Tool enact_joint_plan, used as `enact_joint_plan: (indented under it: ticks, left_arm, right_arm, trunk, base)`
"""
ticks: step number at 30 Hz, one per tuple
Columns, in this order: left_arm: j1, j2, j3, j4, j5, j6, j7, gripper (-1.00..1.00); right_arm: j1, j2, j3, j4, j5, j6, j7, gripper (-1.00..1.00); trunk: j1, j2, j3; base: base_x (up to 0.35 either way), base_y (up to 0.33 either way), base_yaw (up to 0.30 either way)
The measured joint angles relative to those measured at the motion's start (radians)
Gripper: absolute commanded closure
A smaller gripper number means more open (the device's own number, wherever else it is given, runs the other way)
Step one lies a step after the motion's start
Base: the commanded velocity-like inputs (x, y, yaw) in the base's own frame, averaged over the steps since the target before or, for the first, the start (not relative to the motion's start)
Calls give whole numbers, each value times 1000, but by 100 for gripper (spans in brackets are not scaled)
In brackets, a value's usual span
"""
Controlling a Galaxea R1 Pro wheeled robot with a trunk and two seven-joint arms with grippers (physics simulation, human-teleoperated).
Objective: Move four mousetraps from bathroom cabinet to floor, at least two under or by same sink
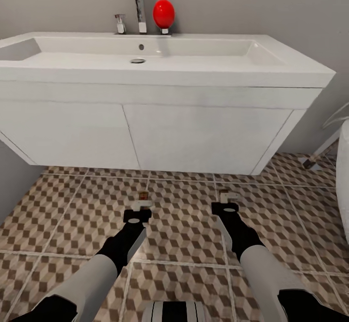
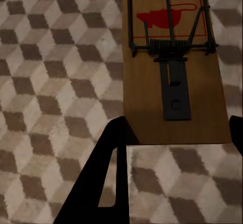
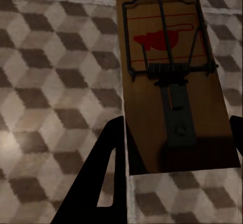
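White sink (image 1: 160, 65) with a chrome tap (image 1: 139, 2) fills the top of the head view, with a red ball (image 1: 164, 13) behind it. Below it lies the cube-patterned bathroom floor (image 1: 184, 225). The left claw (image 1: 141, 205) in the lower middle grips a mousetrap (image 2: 172, 62), held between its two black fingers (image 2: 101, 173). The right claw (image 1: 228, 200), just beside it, grips another mousetrap (image 3: 172, 82). Both traps hang over the tiles, in front of the sink.
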Motion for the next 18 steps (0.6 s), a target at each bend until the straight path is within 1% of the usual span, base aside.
enact_joint_plan:
  ticks: [3, 5, 12, 15, 18]
  left_arm:
    - [-1, 1, 0, 0, 0, 0, 0, 100]
    - [0, 1, 0, 1, 0, 0, 0, 100]
    - [0, 4, 0, 5, 4, 1, -2, 100]
    - [0, 5, 0, 6, 8, 12, -3, 100]
    - [0, 7, 4, 8, 12, 24, -19, 100]
  right_arm:
    - [0, 0, 0, -4, 0, 0, -4, 100]
    - [0, 0, 1, -5, 0, -3, -4, 100]
    - [1, 0, -1, -9, -1, -10, -7, 100]
    - [0, 0, -1, -9, -1, -11, -4, 100]
    - [0, 0, 0, -7, -2, -19, -3, 100]
  trunk:
    - [0, 0, 1]
    - [0, 0, 1]
    - [0, 0, 1]
    - [0, 0, 1]
    - [0, 0, 1]
  base:
    - [0, 0, -246]
    - [0, 0, -78]
    - [0, 0, -13]
    - [0, 0, 0]
    - [0, 0, 0]
